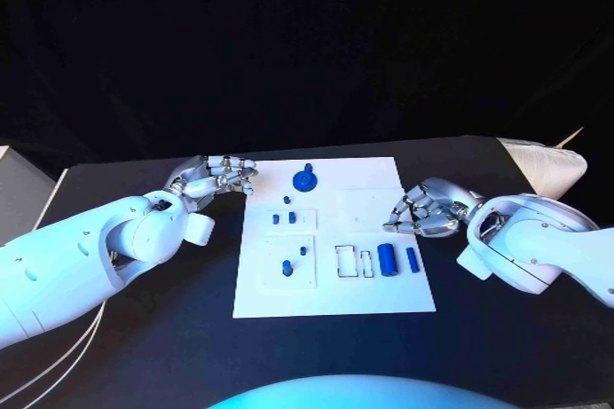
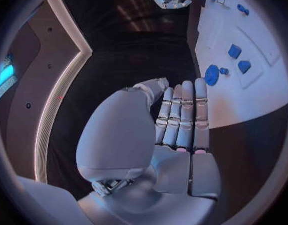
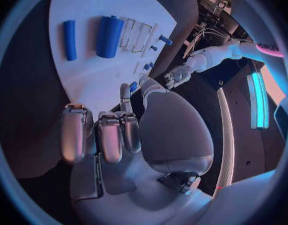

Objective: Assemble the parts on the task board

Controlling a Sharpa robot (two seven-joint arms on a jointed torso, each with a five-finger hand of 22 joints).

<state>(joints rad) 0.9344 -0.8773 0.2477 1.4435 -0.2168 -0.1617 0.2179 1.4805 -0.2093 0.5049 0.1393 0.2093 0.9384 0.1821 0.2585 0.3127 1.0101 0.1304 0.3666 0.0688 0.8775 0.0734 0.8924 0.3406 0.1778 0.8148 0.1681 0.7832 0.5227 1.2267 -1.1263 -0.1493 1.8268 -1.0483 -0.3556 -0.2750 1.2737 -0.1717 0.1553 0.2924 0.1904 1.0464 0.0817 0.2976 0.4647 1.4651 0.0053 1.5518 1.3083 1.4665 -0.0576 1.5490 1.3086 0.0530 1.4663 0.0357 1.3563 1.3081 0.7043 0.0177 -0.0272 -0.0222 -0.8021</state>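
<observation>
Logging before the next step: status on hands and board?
Left robot hand empty, fingers apart, at the task board's left edge. Right robot hand curled, empty, over its right edge. Blue parts untouched. Nothing blocking.

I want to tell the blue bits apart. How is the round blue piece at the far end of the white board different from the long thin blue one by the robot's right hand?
The round piece is a flat disc with a small knob on top; the thin piece is a plain stick. The round piece sits at the board's far end, the thin piece lies near its right edge. The round piece looks wider. Both are blue, and no hand holds them.
</observation>
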